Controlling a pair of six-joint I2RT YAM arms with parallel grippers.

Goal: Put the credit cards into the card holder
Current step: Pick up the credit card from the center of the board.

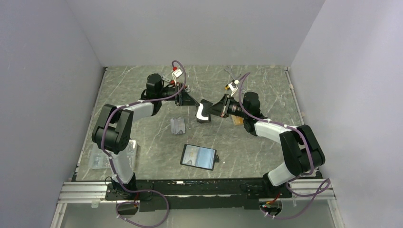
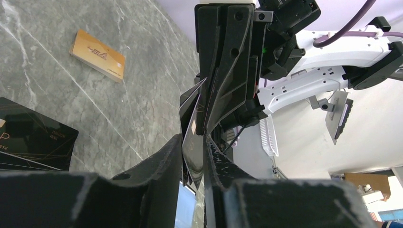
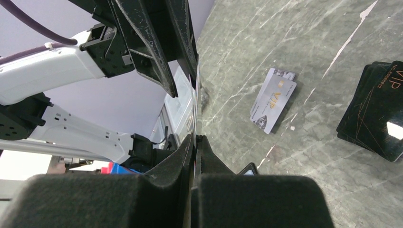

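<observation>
Hovering over grey marbled table (image 1: pixel 266 80), pale walls (image 1: pixel 190 28) around.
Both grip: left fingers (image 2: pixel 157 171) close on black cards; right fingers (image 3: pixel 171 156) pinch credit card (image 3: pixel 196 104).

Glossy black cards (image 3: pixel 375 114); veined grey tabletop (image 3: pixel 294 28), perhaps polished stone

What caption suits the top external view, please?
Left hand and right hand meet mid-air, credit cards lying on the table.
</observation>
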